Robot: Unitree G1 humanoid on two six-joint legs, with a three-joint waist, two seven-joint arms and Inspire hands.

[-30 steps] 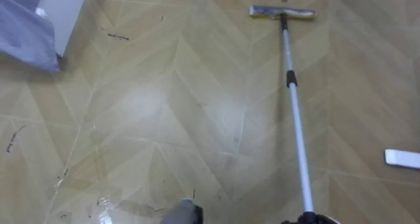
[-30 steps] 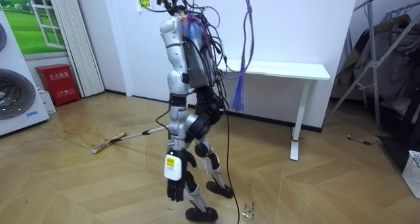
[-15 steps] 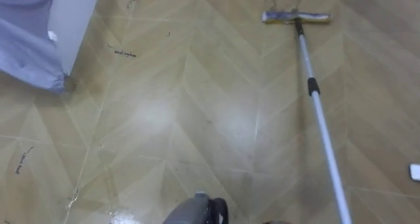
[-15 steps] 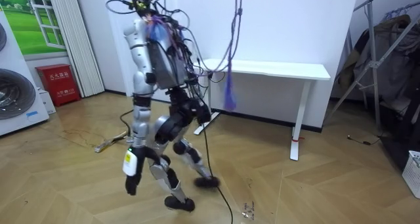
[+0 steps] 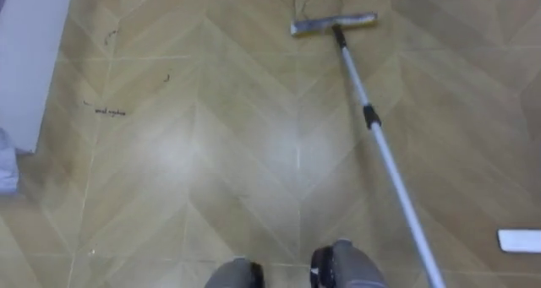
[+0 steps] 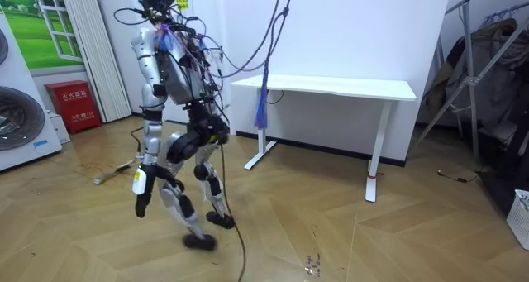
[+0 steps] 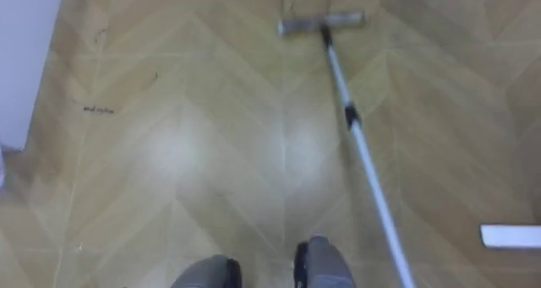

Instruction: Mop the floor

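Note:
A flat mop lies on the wooden floor in front of me. Its grey head [image 5: 334,24] is at the top of the left eye view. Its white pole [image 5: 385,157], with a black collar, slants down to the lower right and leaves the view there. In the room view I am mid-stride, walking towards the room view's left, with the mop [image 6: 111,173] reaching out low ahead of me. My left hand [image 6: 139,198] hangs beside my thigh, away from the mop.
A white panel [image 5: 30,60] stands at the left. A flat white piece [image 5: 520,240] lies on the floor at the right. Small dark marks [image 5: 106,111] dot the boards. A white desk [image 6: 331,88], a washing machine [image 6: 21,117] and a red box [image 6: 73,106] line the walls.
I have walked towards the room view's left, and the mop has slid along the floor ahead of me. The eye view shifted; the blue cloth at the left has almost gone.

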